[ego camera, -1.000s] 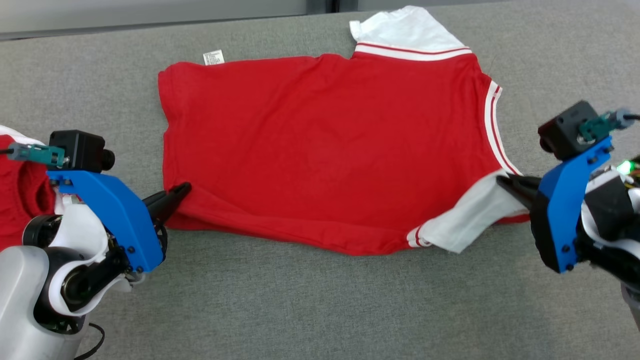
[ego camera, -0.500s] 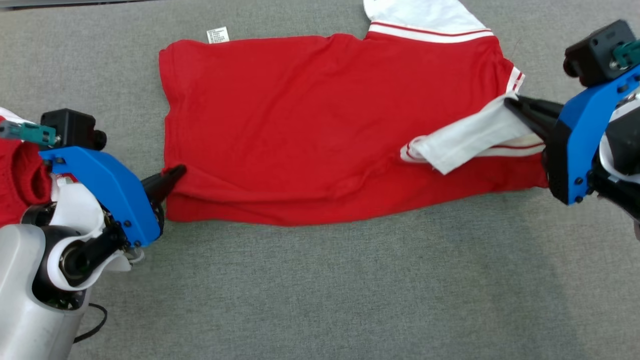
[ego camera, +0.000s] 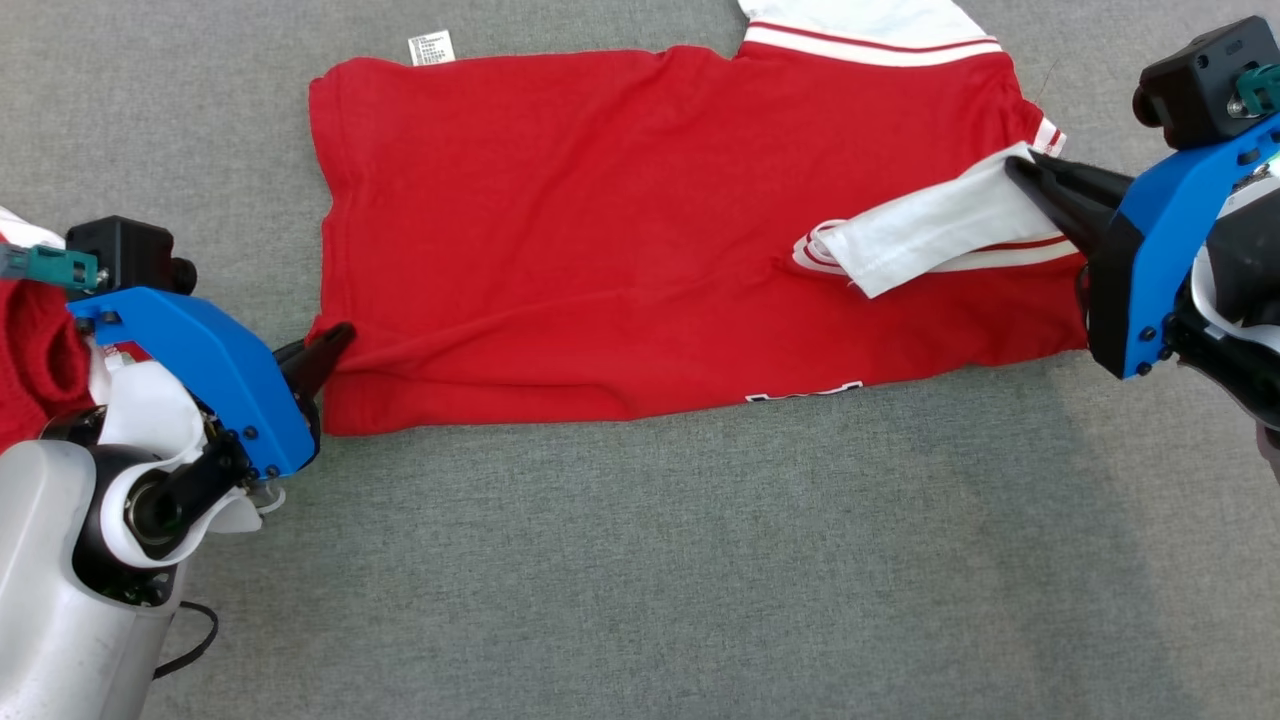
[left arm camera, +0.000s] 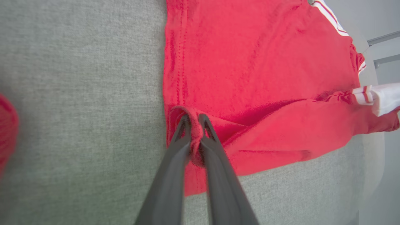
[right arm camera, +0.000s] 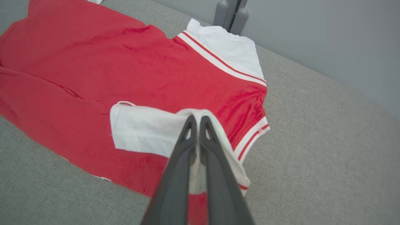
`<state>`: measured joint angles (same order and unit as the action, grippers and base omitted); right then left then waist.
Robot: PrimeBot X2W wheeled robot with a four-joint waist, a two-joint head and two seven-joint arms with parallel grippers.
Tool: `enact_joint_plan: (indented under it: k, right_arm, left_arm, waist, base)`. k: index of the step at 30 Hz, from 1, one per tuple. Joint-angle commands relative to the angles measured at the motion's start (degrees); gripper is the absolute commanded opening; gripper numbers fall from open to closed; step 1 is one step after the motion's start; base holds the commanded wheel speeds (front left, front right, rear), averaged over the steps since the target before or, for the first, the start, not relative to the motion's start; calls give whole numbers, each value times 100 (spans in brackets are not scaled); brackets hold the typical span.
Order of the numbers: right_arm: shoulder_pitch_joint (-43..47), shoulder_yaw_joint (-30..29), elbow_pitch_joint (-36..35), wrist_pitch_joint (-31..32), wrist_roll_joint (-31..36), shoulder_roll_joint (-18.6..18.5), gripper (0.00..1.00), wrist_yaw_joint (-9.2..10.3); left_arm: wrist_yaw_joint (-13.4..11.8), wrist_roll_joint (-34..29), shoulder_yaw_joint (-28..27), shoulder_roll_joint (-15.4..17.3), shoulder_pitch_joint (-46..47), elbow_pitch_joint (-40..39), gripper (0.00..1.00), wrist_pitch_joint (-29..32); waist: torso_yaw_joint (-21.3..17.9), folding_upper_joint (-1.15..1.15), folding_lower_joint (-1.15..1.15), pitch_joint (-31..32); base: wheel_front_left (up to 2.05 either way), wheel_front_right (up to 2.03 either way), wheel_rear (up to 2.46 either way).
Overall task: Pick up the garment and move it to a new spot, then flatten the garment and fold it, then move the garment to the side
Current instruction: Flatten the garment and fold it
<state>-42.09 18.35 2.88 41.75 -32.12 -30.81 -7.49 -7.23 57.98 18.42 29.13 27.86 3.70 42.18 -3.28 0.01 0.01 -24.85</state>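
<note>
Biggest worry for me is the left gripper [ego camera: 335,345]. It's pinched shut on just a small bunched bit of hem at the near-left corner of the garment [ego camera: 620,200], and that's not much cloth to hang on to. If it slips out mid-fold, the left end flops back and the right end keeps going, so you'd get a skewed crease. The right gripper [ego camera: 1022,172] is clamped on the white sleeve [ego camera: 930,235] rather than the body, so a hard pull might just stretch the sleeve instead of carrying the red panel with it.

The garment itself is a red shirt with white sleeves and red-and-white striped trim, lying across the far half of the grey table [ego camera: 640,560], hem end to the left. The main body is pretty flat. The near edge is turned up over itself in a long band running left to right, with drag wrinkles fanning out from the left pinch. A little white print peeks out along the near edge, and the care label [ego camera: 431,47] pokes out at the far left.
</note>
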Motion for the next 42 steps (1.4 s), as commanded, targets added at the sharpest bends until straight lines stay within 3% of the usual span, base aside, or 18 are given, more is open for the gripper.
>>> enact_joint_plan:
  k: [1,6,11,17,21,30,42]
  right_arm:
    - [-102,25,54,-110,-35,47,100,-1]
    - [-31,51,141,-384,-38,86,100,-1]
    - [428,-123,134,-598,49,35,100,-1]
    - [1341,-842,-3,-418,404,234,100,-1]
    - [1865,-1489,-95,-280,829,593,100,-1]
    - [2263,-2386,-163,-14,1964,1381,100,-1]
    - [1789,-2521,398,-18,2516,1841,100,-1]
  left_arm:
    - [31,13,-21,-30,63,16,100,-44]
    - [76,-59,-127,-144,-108,-54,100,-455]
    - [-33,-675,-125,-103,-692,-256,100,-1403]
    - [-402,-1097,-174,-538,-1571,-306,100,-2604]
    - [-543,-1426,-9,-783,-1786,-102,100,-3168]
    - [-654,-2173,595,-1034,-1288,740,100,-3452]
    - [-606,-2515,997,-1210,-551,1744,100,-3273]
  waist:
    - [13,-1,-1,13]
    - [49,-1,-1,126]
    - [121,-1,-1,368]
    - [245,-1,-1,683]
    - [309,-1,-1,823]
    - [334,-1,-1,947]
    - [203,-1,-1,656]
  base:
    - [0,0,0]
    - [0,0,0]
    - [0,0,0]
    - [0,0,0]
    - [0,0,0]
    - [0,0,0]
    - [0,0,0]
